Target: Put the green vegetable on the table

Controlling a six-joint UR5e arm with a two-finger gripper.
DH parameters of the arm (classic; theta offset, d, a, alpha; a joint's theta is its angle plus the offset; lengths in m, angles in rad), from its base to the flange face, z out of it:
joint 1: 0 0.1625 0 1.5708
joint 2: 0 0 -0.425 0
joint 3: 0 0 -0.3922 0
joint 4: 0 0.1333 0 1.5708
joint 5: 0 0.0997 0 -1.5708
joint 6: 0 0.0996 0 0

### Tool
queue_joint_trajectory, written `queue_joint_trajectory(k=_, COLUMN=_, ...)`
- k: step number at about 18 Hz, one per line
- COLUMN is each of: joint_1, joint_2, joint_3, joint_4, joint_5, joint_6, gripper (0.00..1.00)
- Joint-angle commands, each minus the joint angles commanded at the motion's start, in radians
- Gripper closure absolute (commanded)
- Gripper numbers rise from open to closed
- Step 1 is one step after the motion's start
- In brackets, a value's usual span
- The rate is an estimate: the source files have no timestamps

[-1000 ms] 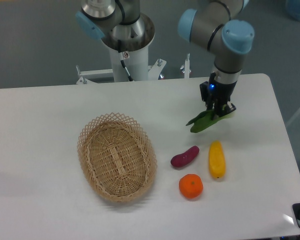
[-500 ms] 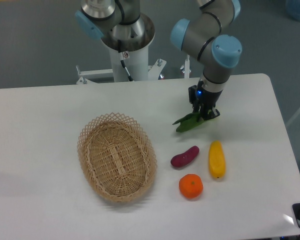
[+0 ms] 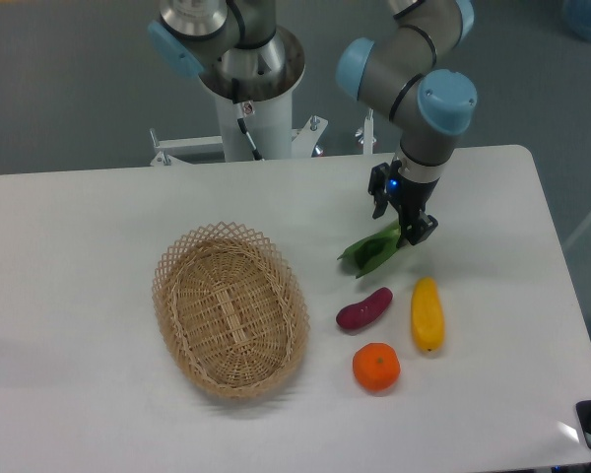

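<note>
Black 2-finger gripper (image 3: 406,225) appears parted beside the stalk end of the leafy green toy vegetable (image 3: 368,253), which lies on the flat white table (image 3: 98,227), pointing down-left from the fingers.

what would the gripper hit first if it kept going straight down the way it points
The green vegetable just under the gripper, then the table; from this one view, whether they touch is unclear.
</note>
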Motion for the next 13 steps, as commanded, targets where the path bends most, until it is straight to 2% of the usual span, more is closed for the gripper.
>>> queue_joint_trajectory(k=6, joint_1=0.006, joint_2=0.034, joint_3=0.083, joint_4=-0.009, joint_5=-0.009, joint_6=-0.015, gripper=0.0)
queue_joint_trajectory(k=9, joint_1=0.0, joint_2=0.049, joint_3=0.181, joint_4=-0.026, joint_5=-0.011, joint_6=-0.061, gripper=0.0)
queue_joint_trajectory(k=11, joint_1=0.003, joint_2=0.054, joint_3=0.254, joint_4=-0.082, joint_5=-0.009, joint_6=-0.083, gripper=0.0)
queue_joint_trajectory(k=13, joint_1=0.006, joint_2=0.054, joint_3=0.352, joint_4=-0.185, joint_5=-0.009, joint_6=-0.084, gripper=0.0)
